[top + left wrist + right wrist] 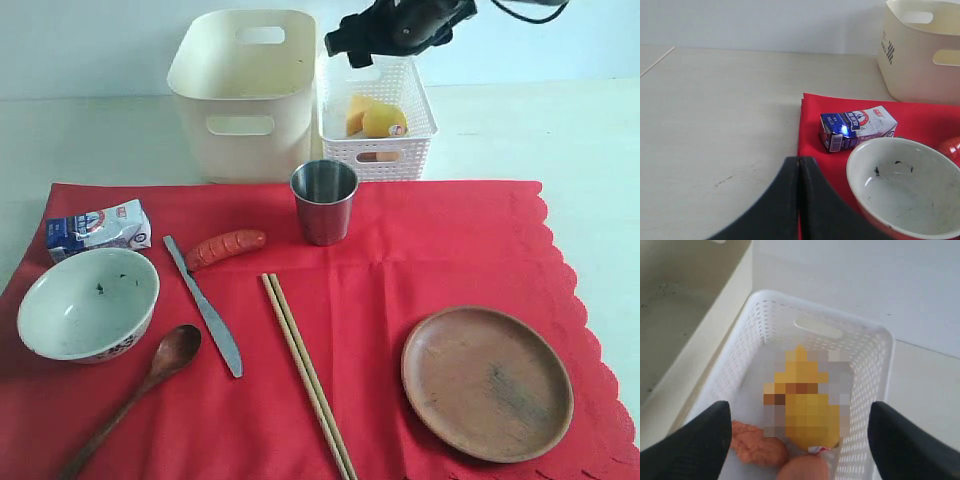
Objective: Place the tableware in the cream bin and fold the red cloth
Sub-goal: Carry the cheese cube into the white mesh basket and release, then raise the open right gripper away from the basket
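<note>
Right wrist view: right tool (pixel 800 440) released, fingers spread wide, nothing gripped, hanging over white basket (pixel 820 330) with food below. Left wrist view: left tool (pixel 799 200) clenched shut on nothing, well above bare desk (pixel 715 125) at edge of red cloth (pixel 920 117). No tableware seen in cream bin (pixel 245 130); all six pieces out on the cloth. Best guess for next pick: steel cup (pixel 324 200). From right tool: down and across the basket's cloth-side wall, near, upright, long axis vertical, mouth up, so approach from above over the rim. Right arm clearly nearer to it; cream bin just beside that tool, toward the left arm, short carry. From left tool: bowl (pixel 905 187) just ahead of the shut tips, milk carton (pixel 857 127) just beyond, so left arm nearer for bowl, spoon (pixel 150 375) and knife (pixel 205 310). Well apart from right tool: chopsticks (pixel 305 375) and plate (pixel 487 380). Beside knife: sausage (pixel 225 247), not tableware.
</note>
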`<move>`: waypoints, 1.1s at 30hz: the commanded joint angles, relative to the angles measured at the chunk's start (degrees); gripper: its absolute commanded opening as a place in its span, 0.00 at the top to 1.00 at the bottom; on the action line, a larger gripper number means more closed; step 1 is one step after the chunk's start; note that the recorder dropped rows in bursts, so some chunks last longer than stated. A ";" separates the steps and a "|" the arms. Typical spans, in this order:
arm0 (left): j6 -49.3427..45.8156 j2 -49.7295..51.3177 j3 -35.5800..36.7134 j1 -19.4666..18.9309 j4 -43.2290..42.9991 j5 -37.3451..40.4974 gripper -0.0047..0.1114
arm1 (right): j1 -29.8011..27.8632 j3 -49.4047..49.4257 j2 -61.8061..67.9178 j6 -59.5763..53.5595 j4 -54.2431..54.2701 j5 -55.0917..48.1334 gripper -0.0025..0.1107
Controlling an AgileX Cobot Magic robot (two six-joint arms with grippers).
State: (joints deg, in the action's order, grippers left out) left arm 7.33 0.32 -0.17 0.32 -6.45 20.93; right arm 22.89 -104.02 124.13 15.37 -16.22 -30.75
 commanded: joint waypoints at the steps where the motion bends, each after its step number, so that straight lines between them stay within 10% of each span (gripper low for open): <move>1: -0.05 -0.32 0.17 0.26 0.09 -0.55 0.96 | -0.21 -0.56 -5.01 -0.38 -0.15 -7.76 0.34; 33: -0.05 -0.32 0.17 0.26 0.09 -0.55 0.96 | -0.21 -0.33 -35.18 -11.32 23.42 -39.21 0.39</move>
State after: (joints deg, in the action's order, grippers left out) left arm 7.33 0.32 -0.17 0.32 -6.45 20.93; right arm 22.89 -104.02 91.23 4.69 6.52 -69.75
